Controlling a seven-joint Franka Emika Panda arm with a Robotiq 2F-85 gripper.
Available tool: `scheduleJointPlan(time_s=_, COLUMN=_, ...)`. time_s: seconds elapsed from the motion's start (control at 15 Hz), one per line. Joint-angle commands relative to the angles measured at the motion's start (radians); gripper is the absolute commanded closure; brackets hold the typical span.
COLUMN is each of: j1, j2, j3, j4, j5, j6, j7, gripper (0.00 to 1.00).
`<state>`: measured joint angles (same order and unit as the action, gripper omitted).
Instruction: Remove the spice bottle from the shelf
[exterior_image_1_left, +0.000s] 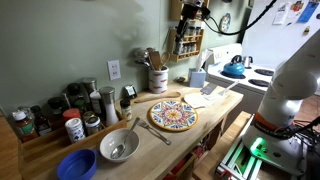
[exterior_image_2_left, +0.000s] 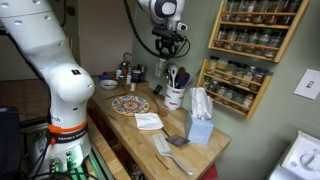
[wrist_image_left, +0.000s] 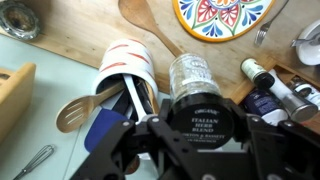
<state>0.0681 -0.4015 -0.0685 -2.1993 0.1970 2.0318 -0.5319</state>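
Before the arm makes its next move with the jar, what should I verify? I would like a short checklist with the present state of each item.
1. Jaws closed on both sides of the spice jar: ok.
2. Jar out of the shelf: ok, the gripper hangs apart from it.
3. Black lid on the jar: ok.
4. Place under the jar fit for lowering: not ok, the utensil crock with its spoons stands below.
5. Firmness of the grip: cannot tell.
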Motion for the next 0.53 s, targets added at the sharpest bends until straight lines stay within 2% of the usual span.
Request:
scheduleJointPlan(time_s=0.0, j1=0.02, j2=-0.023, j3=0.043, j4=-0.076, j5=0.012, j6=0.078, j7=0.138, gripper=0.71)
scheduleJointPlan(time_s=0.2, j1=0.033, j2=0.037, j3=0.078, j4=-0.055, j5=-0.004, j6=0.126, j7=0.22, gripper=0.71)
scheduleJointPlan(time_s=0.47, j1=0.05, j2=0.139, j3=0.134, j4=0.011, j5=-0.061, j6=0.111, j7=0.268, gripper=0.71)
